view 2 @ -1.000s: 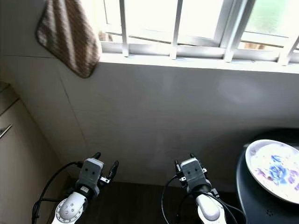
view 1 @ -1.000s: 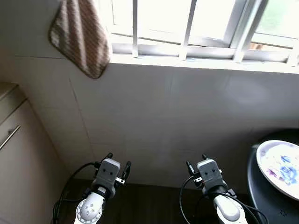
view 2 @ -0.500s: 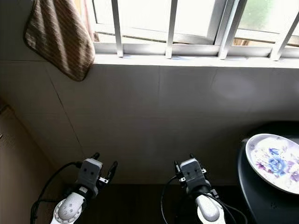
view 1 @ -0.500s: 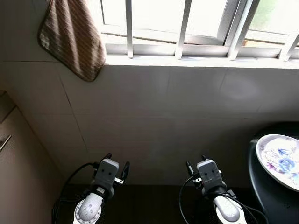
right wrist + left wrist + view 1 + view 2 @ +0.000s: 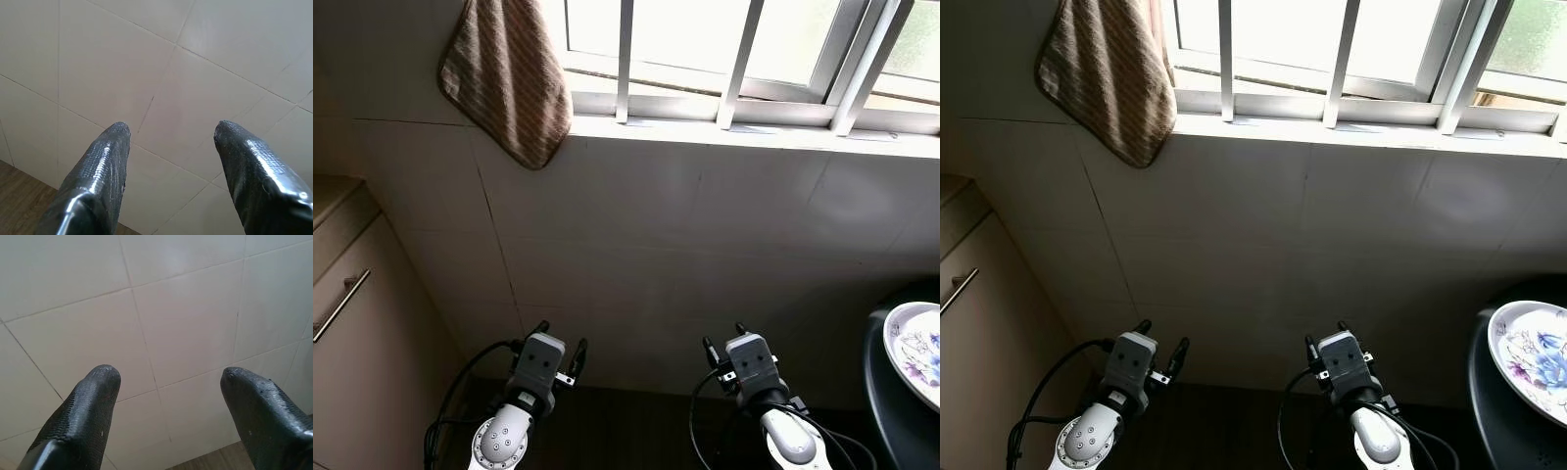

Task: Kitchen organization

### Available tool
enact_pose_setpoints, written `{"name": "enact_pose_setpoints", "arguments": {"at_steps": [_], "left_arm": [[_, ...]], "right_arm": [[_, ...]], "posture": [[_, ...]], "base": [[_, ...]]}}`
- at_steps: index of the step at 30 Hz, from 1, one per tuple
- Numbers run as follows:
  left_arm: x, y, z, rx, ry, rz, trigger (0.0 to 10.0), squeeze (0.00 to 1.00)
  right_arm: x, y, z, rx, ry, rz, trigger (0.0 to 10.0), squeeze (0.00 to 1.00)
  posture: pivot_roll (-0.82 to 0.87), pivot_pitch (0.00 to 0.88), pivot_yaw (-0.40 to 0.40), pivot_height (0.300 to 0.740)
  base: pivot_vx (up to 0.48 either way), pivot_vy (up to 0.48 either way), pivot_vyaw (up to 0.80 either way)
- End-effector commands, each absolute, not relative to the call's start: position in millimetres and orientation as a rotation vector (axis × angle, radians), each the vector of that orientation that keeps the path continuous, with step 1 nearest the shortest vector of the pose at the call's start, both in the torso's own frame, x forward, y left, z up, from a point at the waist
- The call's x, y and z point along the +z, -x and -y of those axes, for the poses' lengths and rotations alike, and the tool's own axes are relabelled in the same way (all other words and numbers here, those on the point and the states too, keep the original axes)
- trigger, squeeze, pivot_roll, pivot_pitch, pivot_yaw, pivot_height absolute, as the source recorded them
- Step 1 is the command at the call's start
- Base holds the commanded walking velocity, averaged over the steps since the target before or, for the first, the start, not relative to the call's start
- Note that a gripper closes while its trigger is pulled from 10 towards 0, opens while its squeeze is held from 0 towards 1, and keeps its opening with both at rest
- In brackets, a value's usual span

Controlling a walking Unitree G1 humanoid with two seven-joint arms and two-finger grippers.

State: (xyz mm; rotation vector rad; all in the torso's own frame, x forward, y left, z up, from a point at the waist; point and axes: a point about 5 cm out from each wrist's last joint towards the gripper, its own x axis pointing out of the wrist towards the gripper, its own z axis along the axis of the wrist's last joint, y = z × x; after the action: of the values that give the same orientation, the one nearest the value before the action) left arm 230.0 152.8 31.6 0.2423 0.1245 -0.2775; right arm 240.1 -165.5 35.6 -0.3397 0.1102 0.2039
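Rightward, white plate (image 5: pixel 1531 357) (blue floral), black surface (image 5: pixel 1498 431)

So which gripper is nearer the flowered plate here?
Right. The right gripper is before the tiled wall, with the flowered plate off to its right; the left gripper is farther left, toward the cabinet.

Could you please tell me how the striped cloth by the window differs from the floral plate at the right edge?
The striped cloth hangs limp against the tiled wall, high on the robot's left; the floral plate lies on a dark round surface, low on its right. The cloth is brown with fine stripes; the plate is white with blue and purple flowers. Both are apart from the open left tool and right tool.
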Motion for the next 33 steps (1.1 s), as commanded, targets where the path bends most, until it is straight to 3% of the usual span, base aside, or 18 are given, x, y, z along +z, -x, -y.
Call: {"name": "enact_pose_setpoints", "arguments": {"at_steps": [1,17,24,33], "left_arm": [[31.7,-231.3,-151.7,-0.285,-0.246,-0.125,10.0,0.00],[19.2,-228.7,-151.0,-0.296,-0.241,-0.164,10.0,0.00],[19.8,-228.5,-151.3,-0.300,-0.246,-0.159,10.0,0.00],[21.1,-229.5,-153.0,-0.292,-0.252,-0.156,10.0,0.00]], "right_arm": [[36.4,-241.9,168.2,0.200,0.340,-0.106,10.0,0.00],[24.4,-238.9,165.2,0.204,0.347,-0.132,10.0,0.00],[26.0,-238.0,165.9,0.196,0.340,-0.118,10.0,0.00],[28.4,-238.7,164.6,0.200,0.347,-0.104,10.0,0.00]], "posture": [[0.03,0.000,0.003,0.740],[0.05,0.000,0.002,0.740],[0.05,0.000,0.001,0.740],[0.05,0.000,0.004,0.740]], "base": [[0.000,0.000,0.00],[0.000,0.000,0.00],[0.000,0.000,-0.69],[0.000,-0.464,0.00]]}}
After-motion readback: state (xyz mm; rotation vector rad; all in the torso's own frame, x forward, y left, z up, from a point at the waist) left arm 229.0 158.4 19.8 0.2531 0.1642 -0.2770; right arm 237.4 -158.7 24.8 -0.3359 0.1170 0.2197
